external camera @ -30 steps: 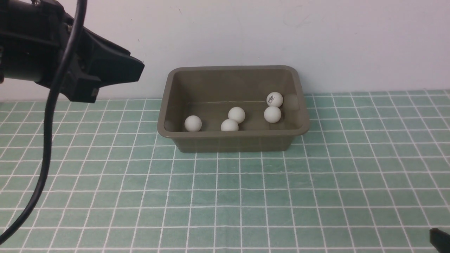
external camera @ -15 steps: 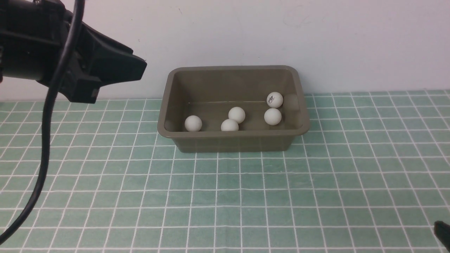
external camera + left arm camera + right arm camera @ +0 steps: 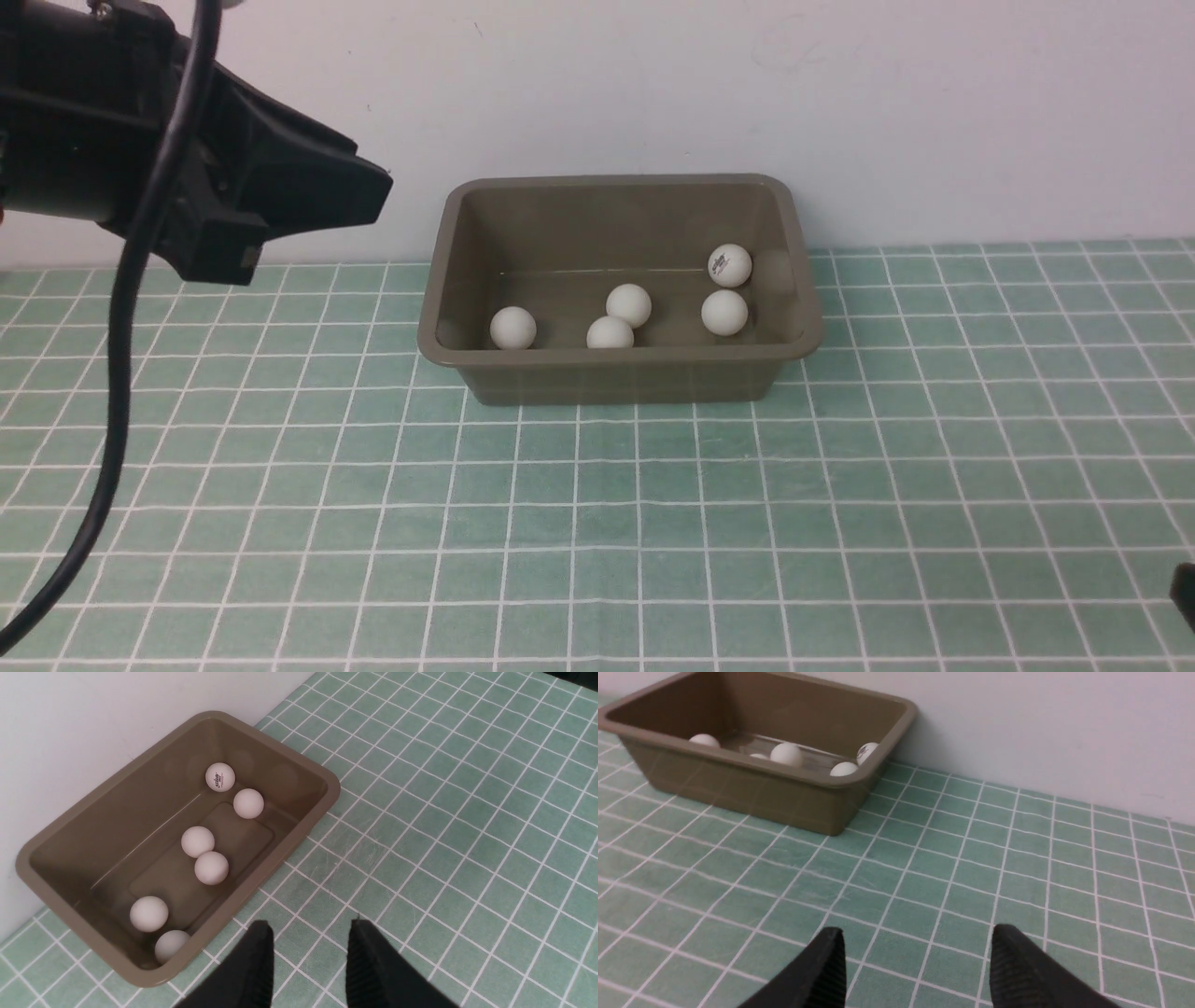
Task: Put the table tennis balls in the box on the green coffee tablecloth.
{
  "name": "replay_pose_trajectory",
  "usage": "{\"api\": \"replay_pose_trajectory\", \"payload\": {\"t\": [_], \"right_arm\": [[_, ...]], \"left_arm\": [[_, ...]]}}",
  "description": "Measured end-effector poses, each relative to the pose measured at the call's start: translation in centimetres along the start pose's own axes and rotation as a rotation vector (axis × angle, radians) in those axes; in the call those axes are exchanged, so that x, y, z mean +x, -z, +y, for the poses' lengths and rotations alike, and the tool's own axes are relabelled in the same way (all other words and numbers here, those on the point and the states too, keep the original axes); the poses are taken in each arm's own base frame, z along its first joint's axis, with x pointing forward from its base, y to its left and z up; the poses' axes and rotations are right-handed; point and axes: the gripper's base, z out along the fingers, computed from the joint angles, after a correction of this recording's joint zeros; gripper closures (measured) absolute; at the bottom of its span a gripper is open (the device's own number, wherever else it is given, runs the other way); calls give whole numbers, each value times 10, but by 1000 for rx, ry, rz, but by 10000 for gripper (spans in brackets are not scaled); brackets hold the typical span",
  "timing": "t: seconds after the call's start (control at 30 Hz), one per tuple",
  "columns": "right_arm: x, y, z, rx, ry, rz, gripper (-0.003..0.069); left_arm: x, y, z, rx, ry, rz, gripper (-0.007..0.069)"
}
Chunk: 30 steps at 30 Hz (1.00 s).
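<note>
— Six table tennis balls (image 3: 628,304) are lying inside the box (image 3: 616,179), all on its floor: two toward the left end, two touching near the middle, two close together toward the right end, the far one showing a dark logo.

— Counting six in the left wrist view.

— That sixth, paler shape is sitting against the box's glossy wall; I'm reading it as a real ball. The box is standing on the green coffee tablecloth (image 3: 653,523), back rim near the white wall (image 3: 840,93). No ball is showing on the cloth in any view.

— So what is the step in hand asking for?

— Judging the placing as done, it's a matter of pulling the arms clear. Doing that well means keeping both well away from the flared rim: the tub is looking light, and a nudge could be sending balls rolling. Also worth minding the black cable (image 3: 117,373) hanging off the left arm.

— Jaws?

— The left gripper (image 3: 309,926) is hovering up and left of the box, jaws standing a little apart, gripping nothing and touching nothing; cloth is showing through the gap. The right gripper (image 3: 917,931) is sitting low over the cloth, well apart from the box, jaws parted wider, likewise empty.
</note>
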Motion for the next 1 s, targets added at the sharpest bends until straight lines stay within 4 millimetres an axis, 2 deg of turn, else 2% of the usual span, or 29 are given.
{"api": "replay_pose_trajectory", "payload": {"t": [0.6,0.9,1.0], "right_arm": [[10,4,10,-96,7,63,270],[35,7,5,26,90,-30,270],[37,7,5,38,102,-46,270]], "left_arm": [[0,0,-1,6,0,5,419],[0,0,-1,7,0,4,419],[0,0,-1,7,0,4,419]]}}
